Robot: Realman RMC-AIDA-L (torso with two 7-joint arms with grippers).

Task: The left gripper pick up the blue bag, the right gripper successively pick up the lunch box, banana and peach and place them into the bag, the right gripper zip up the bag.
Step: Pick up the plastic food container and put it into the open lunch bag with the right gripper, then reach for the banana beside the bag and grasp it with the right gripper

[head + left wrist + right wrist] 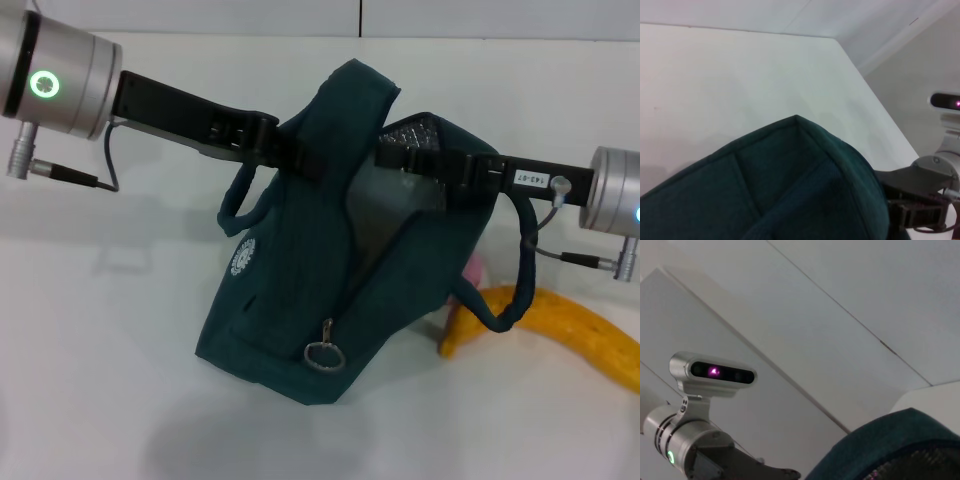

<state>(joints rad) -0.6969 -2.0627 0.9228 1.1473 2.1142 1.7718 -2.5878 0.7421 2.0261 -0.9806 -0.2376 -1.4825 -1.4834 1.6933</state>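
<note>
My left gripper (pixel 290 150) is clenched on the upper edge of the blue bag (pixel 300 300), holding it tilted with its base on the white table (pixel 100 350). My right gripper (pixel 420 158) is at the right rim of the bag's open mouth; whether its jaws are parted I cannot tell. The banana (pixel 570 325) lies on the table just beside the bag, on the right gripper's side.

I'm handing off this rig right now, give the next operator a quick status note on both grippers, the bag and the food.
Left gripper: at the blue bag, holding its top edge on the left side.
Right gripper: at the rim of the bag's open mouth on the right side; can't tell whether its jaws are parted.
Bag stands on the table, unzipped, ring pull hanging low.
Banana still lies on the table right of the bag; a bit of pink shows behind the bag.
Lunch box not visible.
Left: banana, peach, zip.
</note>
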